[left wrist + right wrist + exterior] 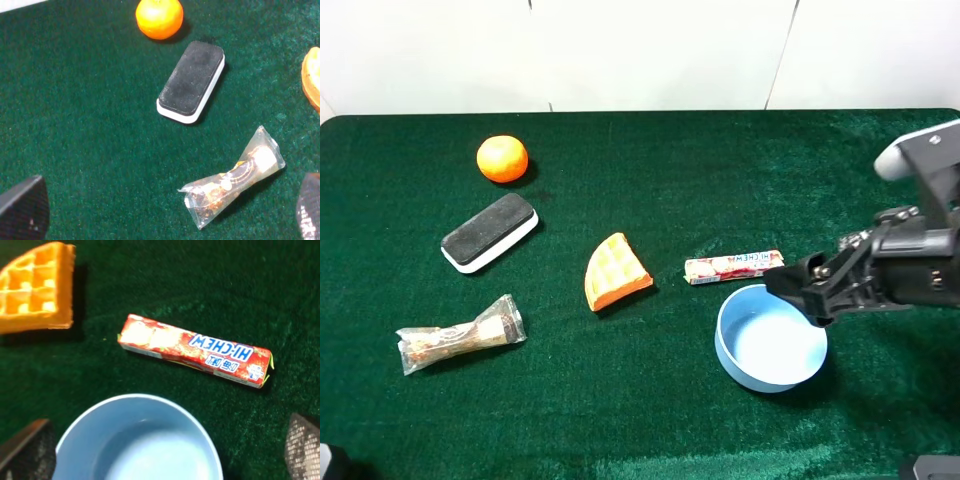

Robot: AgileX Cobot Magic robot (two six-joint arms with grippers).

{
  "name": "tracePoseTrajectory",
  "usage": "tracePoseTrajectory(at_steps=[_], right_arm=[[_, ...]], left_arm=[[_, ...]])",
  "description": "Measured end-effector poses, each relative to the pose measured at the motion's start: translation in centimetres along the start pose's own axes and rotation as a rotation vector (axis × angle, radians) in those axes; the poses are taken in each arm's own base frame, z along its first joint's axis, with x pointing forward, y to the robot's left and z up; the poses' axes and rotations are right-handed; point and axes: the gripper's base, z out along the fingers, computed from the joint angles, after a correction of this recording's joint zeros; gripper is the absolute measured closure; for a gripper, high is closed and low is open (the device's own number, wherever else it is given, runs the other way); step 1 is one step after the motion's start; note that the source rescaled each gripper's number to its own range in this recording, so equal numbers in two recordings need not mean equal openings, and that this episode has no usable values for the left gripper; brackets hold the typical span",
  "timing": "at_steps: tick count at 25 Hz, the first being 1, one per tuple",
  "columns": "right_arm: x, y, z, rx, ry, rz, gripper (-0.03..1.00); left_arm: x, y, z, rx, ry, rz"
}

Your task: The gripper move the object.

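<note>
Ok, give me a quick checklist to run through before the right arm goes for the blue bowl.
1. Right gripper open: ok, its fingers show wide apart in the right wrist view.
2. Gripper lined up on the blue bowl: ok, it hangs over the bowl's far rim.
3. Bowl empty and upright: ok, nothing inside.
4. Candy pack out of the way: not ok, it lies just beyond the rim, close to the fingers.
5. Waffle wedge apart from the bowl: ok.
6. Fingers low enough to grip the rim: not yet.
</note>
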Motion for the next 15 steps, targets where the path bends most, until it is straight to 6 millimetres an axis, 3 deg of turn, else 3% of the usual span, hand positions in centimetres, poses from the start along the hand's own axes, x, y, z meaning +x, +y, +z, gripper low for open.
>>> tracePoseTrajectory(at_steps=[6,15], right_arm=[[-0.9,0.3,-3.6,0.012,0.01,-0.075,-0.03],[-0.1,0.3,-7.9,0.02,-0.14,-0.072,-0.03]], left_arm=[[0.0,0.0,0.0,0.0,0.0,0.0],[0.0,0.0,0.0,0.0,0.0,0.0]])
